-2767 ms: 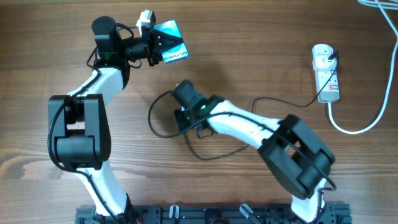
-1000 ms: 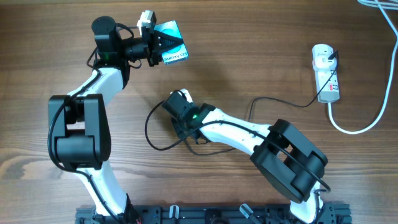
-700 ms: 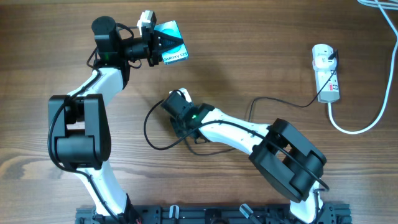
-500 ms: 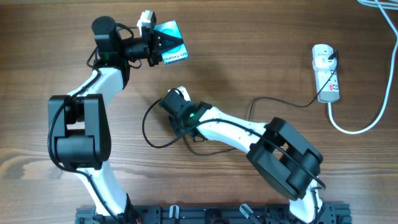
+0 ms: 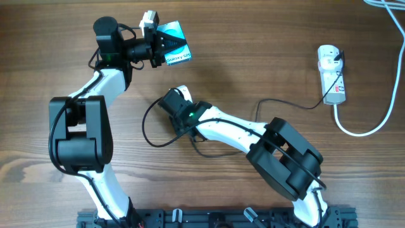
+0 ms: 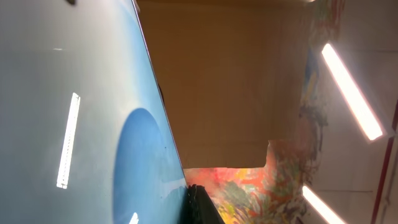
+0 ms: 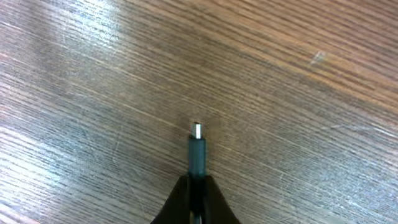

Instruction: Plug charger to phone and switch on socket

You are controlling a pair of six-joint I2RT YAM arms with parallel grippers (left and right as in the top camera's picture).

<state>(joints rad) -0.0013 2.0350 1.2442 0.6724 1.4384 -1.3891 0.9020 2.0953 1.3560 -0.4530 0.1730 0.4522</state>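
The phone [image 5: 172,29], turquoise with a white text band, is held up at the table's far side, my left gripper [image 5: 179,45] shut on it. Its screen [image 6: 93,124] fills the left of the left wrist view, one dark finger [image 6: 202,202] against its edge. The charger's thin black cable [image 5: 146,130] loops across the table's middle. My right gripper [image 5: 166,102] is shut on the plug [image 7: 197,152], whose metal tip sticks out ahead of the closed fingers [image 7: 180,202] just above the wood. The white socket [image 5: 331,73] lies at the right with a black plug in it.
A thick white lead [image 5: 380,120] curves from the socket toward the table's right edge and far corner. The black cable runs on from my right arm toward the socket. Both arm bases stand at the near edge.
My right gripper has stayed shut on the charger plug and shifted a little up and left, dragging the cable loop leftward. The left arm and the phone have stayed still.
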